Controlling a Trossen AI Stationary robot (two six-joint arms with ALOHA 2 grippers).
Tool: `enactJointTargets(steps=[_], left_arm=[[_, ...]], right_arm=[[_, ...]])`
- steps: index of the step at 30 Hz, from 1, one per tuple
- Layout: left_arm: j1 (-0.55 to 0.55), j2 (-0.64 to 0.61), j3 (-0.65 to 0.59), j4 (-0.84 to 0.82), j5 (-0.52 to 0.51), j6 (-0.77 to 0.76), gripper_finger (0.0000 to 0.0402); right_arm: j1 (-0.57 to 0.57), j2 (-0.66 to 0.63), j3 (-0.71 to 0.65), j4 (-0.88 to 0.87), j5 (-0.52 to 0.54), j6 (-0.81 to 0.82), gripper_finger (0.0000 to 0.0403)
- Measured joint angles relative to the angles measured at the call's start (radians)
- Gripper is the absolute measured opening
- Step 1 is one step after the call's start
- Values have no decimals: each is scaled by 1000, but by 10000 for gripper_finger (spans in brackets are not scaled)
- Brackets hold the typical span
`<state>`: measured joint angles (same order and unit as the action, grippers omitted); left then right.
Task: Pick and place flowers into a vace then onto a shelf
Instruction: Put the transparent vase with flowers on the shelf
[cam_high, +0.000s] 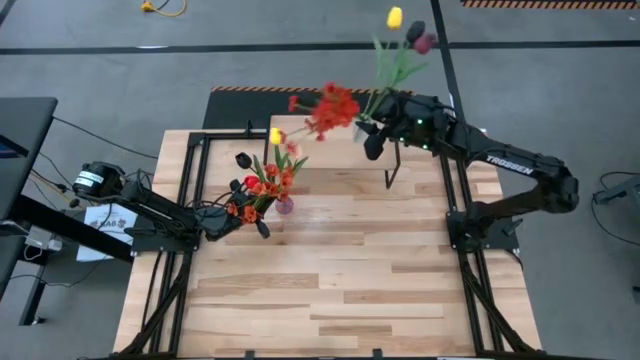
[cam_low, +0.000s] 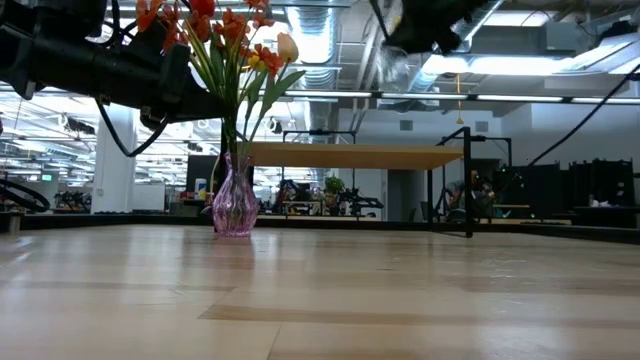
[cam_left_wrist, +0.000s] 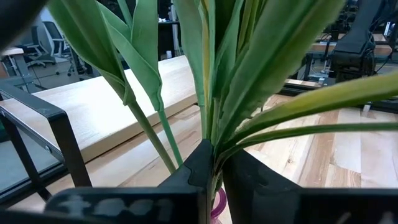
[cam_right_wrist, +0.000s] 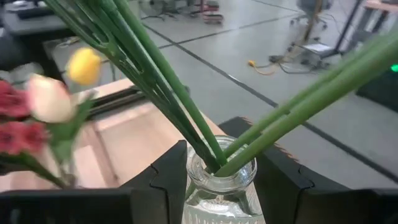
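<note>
A pink glass vase (cam_low: 235, 205) stands on its base on the plank table and holds yellow, dark and orange-red flowers (cam_high: 270, 180). My left gripper (cam_high: 258, 210) is shut on their green stems just above the vase mouth (cam_left_wrist: 217, 205). My right gripper (cam_high: 368, 135) is shut on a clear glass vase (cam_right_wrist: 221, 186). That vase holds a red spray (cam_high: 335, 105), a yellow tulip (cam_high: 394, 17) and a maroon tulip (cam_high: 422, 42). In the low view it (cam_low: 395, 65) hangs high above the wood-topped shelf (cam_low: 360, 155). My left gripper pinches the bundle of green stems (cam_left_wrist: 214, 149) between its two fingers (cam_left_wrist: 196, 171), just above the pink vase's mouth. It comes level from the table's left side, across the stems. The vase stands upright on the table. My right gripper pinches the clear vase's neck (cam_right_wrist: 221, 177), just under the rim, between its two fingers (cam_right_wrist: 171, 177). It comes from the table's right side. The vase is lifted clear, roughly upright, and its stems lean out of the mouth.
The shelf stands on thin black legs (cam_low: 468, 195) at the table's far side. Black frame rails run along the table's left (cam_high: 185, 190) and right (cam_high: 455, 190) sides. The near half of the planks (cam_high: 330, 290) is bare wood.
</note>
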<state>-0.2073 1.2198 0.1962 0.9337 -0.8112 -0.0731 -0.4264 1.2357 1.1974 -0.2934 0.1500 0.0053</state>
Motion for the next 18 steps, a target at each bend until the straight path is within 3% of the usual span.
enactJointTargets(steps=[9,18], left_arm=[[0,0,-1,0,0,0,17],[0,0,-1,0,16,0,18]], right_arm=[[-154,-104,-271,242,-115,40,140],[-200,-79,-365,367,-159,47,140]])
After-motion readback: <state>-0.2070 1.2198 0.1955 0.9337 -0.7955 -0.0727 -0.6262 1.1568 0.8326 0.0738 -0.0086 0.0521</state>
